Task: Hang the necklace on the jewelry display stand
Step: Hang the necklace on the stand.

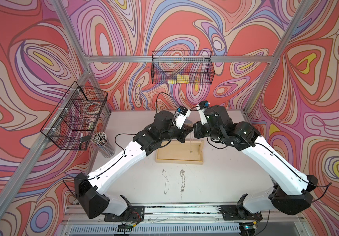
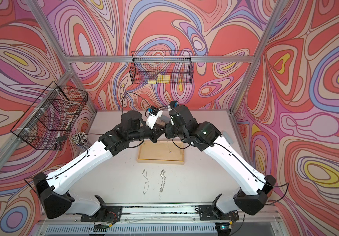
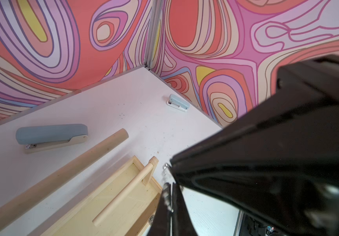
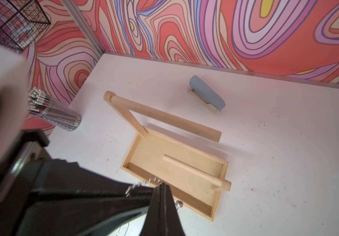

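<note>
L gripper (image 1: 189, 130), R gripper (image 1: 195, 129) tip-to-tip over stand (image 1: 178, 160); necklace (image 1: 191, 143) hangs btwn; thin chain (image 1: 165, 181), chunky chain (image 1: 182, 180) on table (image 1: 225, 173).

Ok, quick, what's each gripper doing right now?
Left gripper: closed, pinching the thin necklace chain.
Right gripper: closed, pinching the same chain.

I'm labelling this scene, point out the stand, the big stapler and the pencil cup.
stand (image 4: 164, 118): right wrist view, long top bar.
big stapler (image 4: 206, 93): right wrist view, blue top.
pencil cup (image 4: 62, 119): right wrist view, clear wall.
</note>
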You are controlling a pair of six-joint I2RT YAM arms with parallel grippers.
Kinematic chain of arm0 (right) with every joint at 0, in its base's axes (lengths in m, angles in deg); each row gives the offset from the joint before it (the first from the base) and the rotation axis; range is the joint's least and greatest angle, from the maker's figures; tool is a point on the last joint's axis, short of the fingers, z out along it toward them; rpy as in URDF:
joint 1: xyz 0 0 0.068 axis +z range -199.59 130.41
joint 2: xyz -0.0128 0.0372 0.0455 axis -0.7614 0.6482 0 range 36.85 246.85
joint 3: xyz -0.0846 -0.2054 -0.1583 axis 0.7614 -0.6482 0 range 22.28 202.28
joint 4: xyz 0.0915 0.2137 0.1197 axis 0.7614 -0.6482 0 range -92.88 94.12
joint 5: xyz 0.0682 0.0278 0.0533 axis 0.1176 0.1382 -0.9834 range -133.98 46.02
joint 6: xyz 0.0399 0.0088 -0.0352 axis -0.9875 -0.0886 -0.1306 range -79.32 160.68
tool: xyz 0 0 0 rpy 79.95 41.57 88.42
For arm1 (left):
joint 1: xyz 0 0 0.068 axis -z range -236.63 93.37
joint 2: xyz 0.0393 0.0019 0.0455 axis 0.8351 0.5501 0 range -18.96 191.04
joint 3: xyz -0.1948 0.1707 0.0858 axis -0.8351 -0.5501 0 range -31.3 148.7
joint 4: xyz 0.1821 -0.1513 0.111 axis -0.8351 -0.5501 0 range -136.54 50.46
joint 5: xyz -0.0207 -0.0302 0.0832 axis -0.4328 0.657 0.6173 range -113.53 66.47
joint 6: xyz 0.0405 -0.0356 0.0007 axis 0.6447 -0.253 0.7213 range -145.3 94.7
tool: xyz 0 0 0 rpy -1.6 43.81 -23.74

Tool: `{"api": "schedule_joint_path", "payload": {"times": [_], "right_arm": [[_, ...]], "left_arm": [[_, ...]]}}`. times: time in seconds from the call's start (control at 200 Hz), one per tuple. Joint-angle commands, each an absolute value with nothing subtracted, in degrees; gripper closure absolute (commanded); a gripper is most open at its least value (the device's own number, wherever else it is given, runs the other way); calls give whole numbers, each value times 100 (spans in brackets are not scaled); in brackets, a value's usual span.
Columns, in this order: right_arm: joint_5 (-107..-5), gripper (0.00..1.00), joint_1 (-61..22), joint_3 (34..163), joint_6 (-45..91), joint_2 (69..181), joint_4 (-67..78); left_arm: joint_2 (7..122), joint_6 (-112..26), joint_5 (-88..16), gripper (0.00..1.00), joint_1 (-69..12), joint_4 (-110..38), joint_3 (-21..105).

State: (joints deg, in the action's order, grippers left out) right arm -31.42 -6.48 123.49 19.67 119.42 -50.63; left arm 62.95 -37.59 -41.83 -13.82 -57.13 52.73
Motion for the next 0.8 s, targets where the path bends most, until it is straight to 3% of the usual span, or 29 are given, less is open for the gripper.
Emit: {"api": "schedule_joint_path", "payload": {"times": [0.0,0.536,0.671,0.746,0.796], "right_arm": [[-2967,100,-937,12367,2243,11842,-4565],[-3124,100,-1746,12169,2588,11924,-3600],[-3518,100,-2355,11687,2551,11685,-3442],[-4230,82,-2833,11273,2513,11491,-3217],[-4551,63,-3043,10993,2487,11382,-3011]], "left_arm": [[6480,-3558,-4153,100,-1356,-6045,5736],[7725,-3409,-4095,100,-1356,-6354,7320],[8078,-3373,-4145,100,-1356,-6510,7805],[8229,-3373,-4170,100,-1362,-6555,7997],[8311,-3373,-4177,100,-1356,-6572,8111]]}}
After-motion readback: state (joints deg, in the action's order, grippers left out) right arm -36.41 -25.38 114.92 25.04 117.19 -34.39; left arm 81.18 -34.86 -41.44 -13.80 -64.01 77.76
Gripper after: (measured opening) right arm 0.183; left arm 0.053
